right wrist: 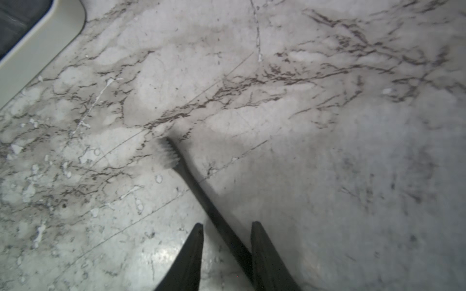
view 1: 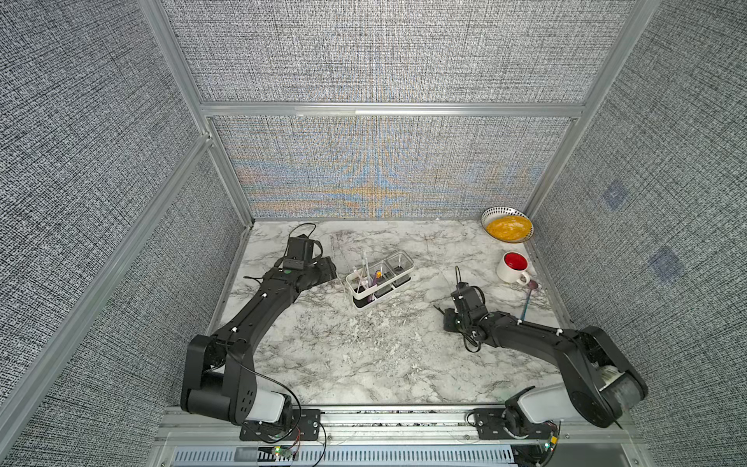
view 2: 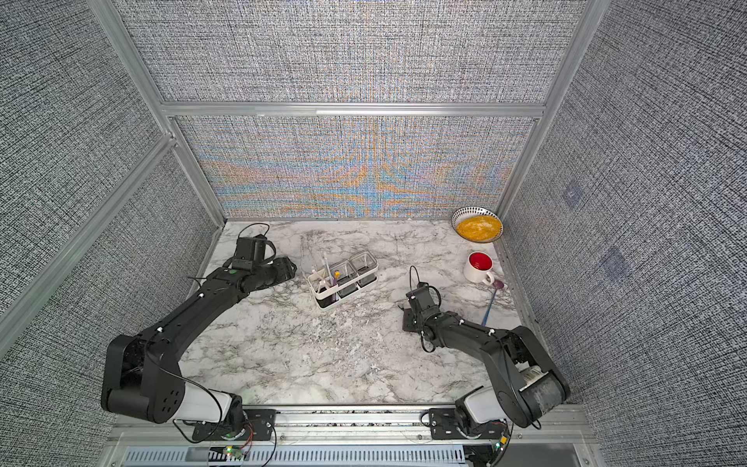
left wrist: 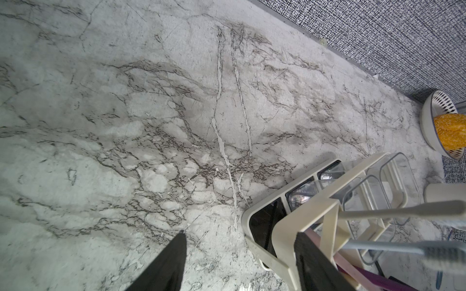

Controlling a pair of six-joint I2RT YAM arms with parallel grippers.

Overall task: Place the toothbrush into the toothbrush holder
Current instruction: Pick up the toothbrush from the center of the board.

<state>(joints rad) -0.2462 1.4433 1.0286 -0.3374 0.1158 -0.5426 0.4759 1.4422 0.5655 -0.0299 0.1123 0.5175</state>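
Marble tabletop noted. White toothbrush holder stands upright near mid-table, with several brushes in its end section. Left gripper: jaws wide apart, one finger at the holder's end rim. Right gripper: low over the marble, jaws partly apart, straddling the handle of a black toothbrush, with a gap on one side. The toothbrush lies flat on the marble, well apart from the holder.

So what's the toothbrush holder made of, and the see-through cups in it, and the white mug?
The toothbrush holder frame looks like matte cream-white plastic or coated metal: smooth, rounded corners, no shine. Its clear cups look like glossy plastic, maybe glass: you see through them and they glint. The white mug with the red inside looks like glazed ceramic: thick wall, smooth surface.
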